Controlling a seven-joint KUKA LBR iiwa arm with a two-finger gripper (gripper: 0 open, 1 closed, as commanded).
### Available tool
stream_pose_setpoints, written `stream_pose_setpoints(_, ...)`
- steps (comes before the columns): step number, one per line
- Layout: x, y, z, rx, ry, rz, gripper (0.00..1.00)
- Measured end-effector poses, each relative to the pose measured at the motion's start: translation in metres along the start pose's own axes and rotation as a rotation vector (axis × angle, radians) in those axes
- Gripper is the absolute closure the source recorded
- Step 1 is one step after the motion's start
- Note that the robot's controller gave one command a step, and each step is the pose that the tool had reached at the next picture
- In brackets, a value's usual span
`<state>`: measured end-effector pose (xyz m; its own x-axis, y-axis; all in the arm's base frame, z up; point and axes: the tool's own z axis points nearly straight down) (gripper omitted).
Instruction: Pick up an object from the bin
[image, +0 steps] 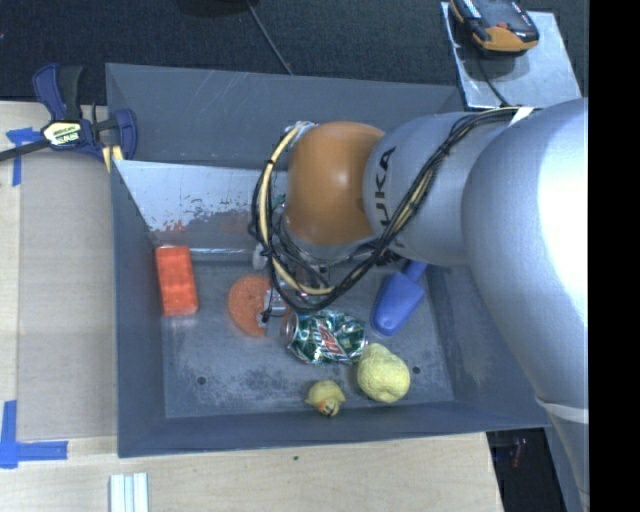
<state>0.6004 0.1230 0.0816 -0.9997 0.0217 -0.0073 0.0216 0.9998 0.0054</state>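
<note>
Here gripper (270, 312) beside orange disc (243, 305); round, flat

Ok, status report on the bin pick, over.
Gripper low mid-bin, beside orange round piece. Crushed green can close alongside. Grip state unclear.

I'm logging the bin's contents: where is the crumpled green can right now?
The crumpled green can lies low in the camera view's middle, between the round orange thing to its left and the yellow lemon to its lower right.
</note>
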Motion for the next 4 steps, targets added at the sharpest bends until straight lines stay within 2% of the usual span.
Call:
stream_pose_setpoints(1,-0.004,-0.009,0.009,-0.001,-0.004,-0.067,1.0)
stream_pose_setpoints(2,-0.004,-0.009,0.008,-0.001,-0.004,-0.067,1.0)
stream_pose_setpoints(3,-0.001,-0.009,-0.018,0.001,0.003,-0.067,1.0)
stream_pose_setpoints(4,-0.003,-0.009,-0.057,0.001,-0.002,-0.067,1.0)
